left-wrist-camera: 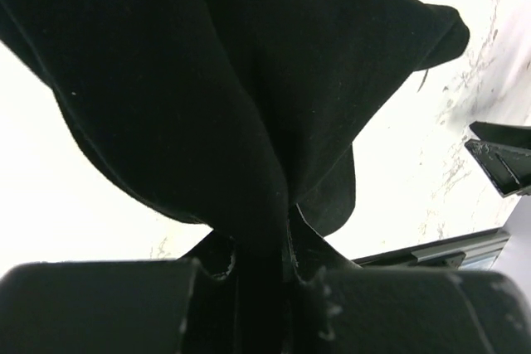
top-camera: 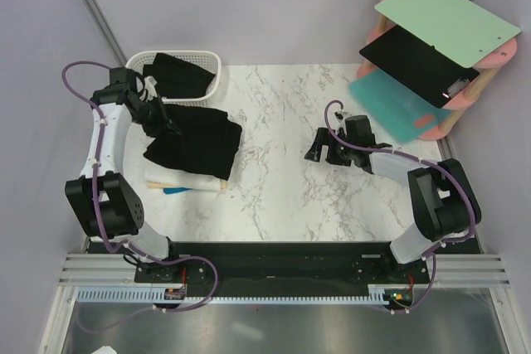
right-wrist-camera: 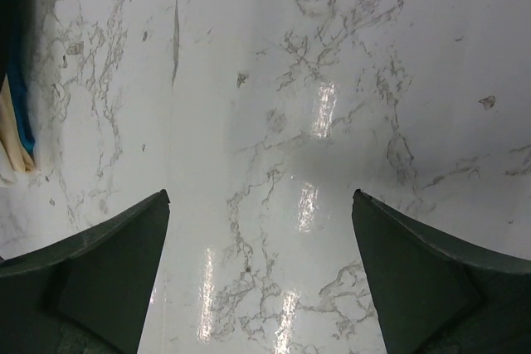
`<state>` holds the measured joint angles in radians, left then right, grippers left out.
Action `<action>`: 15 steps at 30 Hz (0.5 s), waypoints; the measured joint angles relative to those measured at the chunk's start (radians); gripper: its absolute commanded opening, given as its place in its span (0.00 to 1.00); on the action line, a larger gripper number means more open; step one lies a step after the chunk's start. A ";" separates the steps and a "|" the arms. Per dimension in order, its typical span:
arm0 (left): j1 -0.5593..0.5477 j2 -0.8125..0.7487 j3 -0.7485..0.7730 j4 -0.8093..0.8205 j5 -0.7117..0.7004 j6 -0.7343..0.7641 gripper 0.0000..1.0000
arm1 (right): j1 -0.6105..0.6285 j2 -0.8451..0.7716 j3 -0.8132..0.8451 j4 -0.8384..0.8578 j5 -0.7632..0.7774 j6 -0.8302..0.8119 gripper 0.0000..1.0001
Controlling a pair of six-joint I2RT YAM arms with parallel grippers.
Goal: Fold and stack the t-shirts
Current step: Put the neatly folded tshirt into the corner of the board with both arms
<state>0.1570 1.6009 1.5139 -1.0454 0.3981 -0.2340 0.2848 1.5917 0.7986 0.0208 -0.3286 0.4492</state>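
Overhead, two close wrist views; table (top-camera: 282,138) shared

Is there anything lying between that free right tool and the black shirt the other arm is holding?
Nothing visible. Only bare marble table lies between the open right tool and the black t-shirt pinched in the left tool.

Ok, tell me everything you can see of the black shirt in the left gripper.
The black shirt is soft cloth, bunched and creased. The left gripper is shut on a gathered fold at one edge. The rest drapes over a cream folded piece on the marble table, near the white basket.
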 measured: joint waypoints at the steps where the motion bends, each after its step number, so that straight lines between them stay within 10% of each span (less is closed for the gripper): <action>1: 0.015 -0.005 0.000 -0.007 -0.001 0.002 0.02 | 0.000 0.007 0.000 0.002 -0.005 0.003 0.98; 15: 0.033 0.040 -0.140 0.016 -0.178 0.008 0.02 | 0.003 0.031 -0.001 0.026 -0.034 0.011 0.98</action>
<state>0.1902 1.6409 1.3735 -1.0294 0.2199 -0.2256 0.2874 1.6230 0.7979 0.0467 -0.3622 0.4603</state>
